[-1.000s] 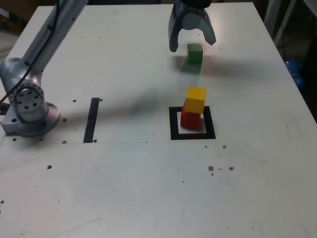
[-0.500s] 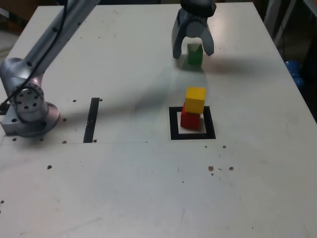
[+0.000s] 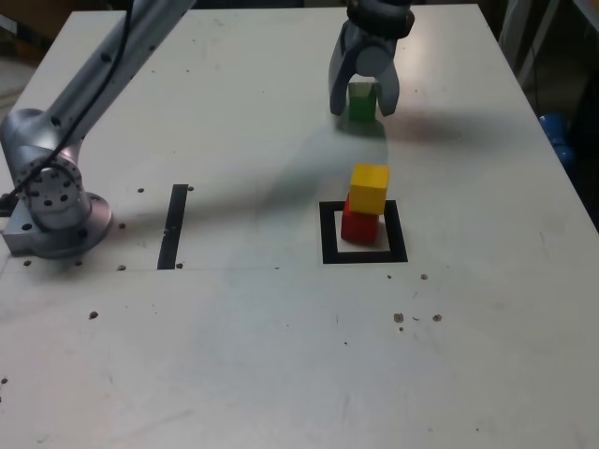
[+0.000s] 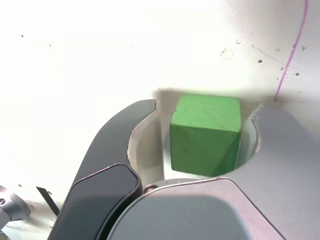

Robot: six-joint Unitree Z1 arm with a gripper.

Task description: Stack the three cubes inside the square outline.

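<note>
The green cube (image 3: 362, 101) sits on the white table at the far side, between the two fingers of my gripper (image 3: 363, 110). In the wrist view the green cube (image 4: 205, 135) fills most of the space inside the gripper (image 4: 206, 107); a thin strip of table still shows between it and one finger (image 4: 125, 145). The jaws stand narrow around the cube, not pressed on both sides. The yellow cube (image 3: 370, 187) rests on the red cube (image 3: 359, 225), slightly twisted, inside the square outline (image 3: 328, 254).
My arm's base (image 3: 56, 201) stands at the exterior view's left, with a straight black strip (image 3: 174, 224) beside it. A blue object (image 3: 557, 136) lies off the table's right edge. A thin purple line (image 4: 292, 45) marks the table in the wrist view.
The gripper has come down over the green cube and its jaws have narrowed from wide apart to close around it. The stack in the outline has not moved.
</note>
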